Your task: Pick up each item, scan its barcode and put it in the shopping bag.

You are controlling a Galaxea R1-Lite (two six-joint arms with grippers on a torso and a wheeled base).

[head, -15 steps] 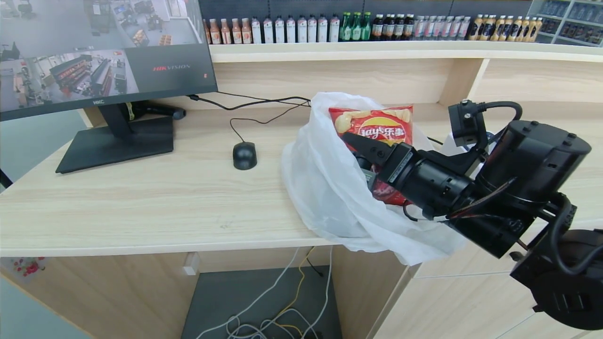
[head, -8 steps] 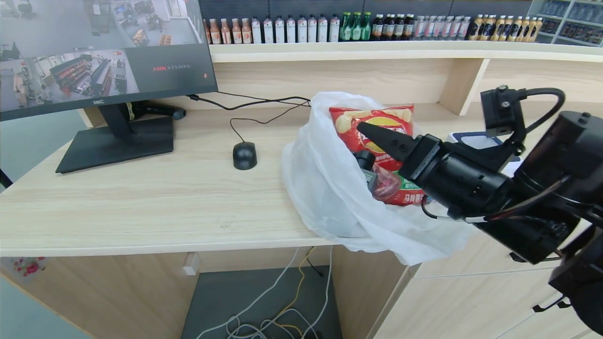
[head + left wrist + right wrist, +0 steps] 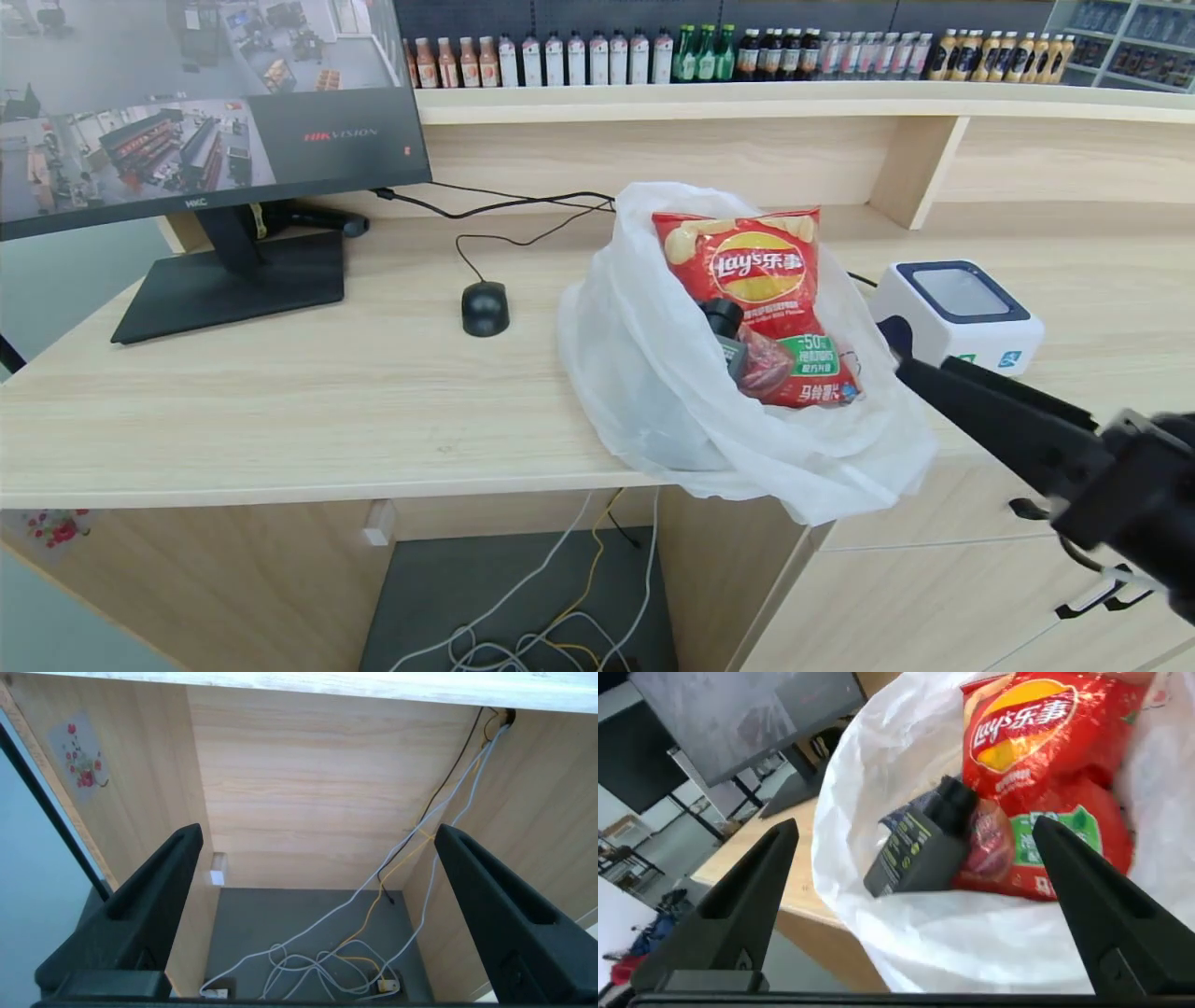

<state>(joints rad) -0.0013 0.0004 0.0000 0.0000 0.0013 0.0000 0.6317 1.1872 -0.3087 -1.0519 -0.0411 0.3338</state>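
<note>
A white plastic shopping bag (image 3: 653, 373) lies open on the wooden counter. It holds a red chips bag (image 3: 756, 289) and a dark bottle with a black cap (image 3: 726, 336). My right gripper (image 3: 901, 353) hangs just off the bag's right side, in front of the white barcode scanner (image 3: 957, 313). In the right wrist view the right gripper (image 3: 915, 831) is open and holds nothing; beyond it are the bag (image 3: 878, 756), the chips bag (image 3: 1046, 775) and the bottle (image 3: 920, 845). My left gripper (image 3: 320, 835) is open and holds nothing, below the counter's edge.
A monitor (image 3: 187, 103) on a black stand and a black mouse (image 3: 485, 308) with its cable sit on the counter's left half. Drink bottles (image 3: 728, 56) line the raised back shelf. Loose cables (image 3: 355, 943) lie on the floor in the recess under the counter.
My right arm has drawn back from over the bag toward the lower right, uncovering the chips bag and the scanner. The bag's contents have not moved.
</note>
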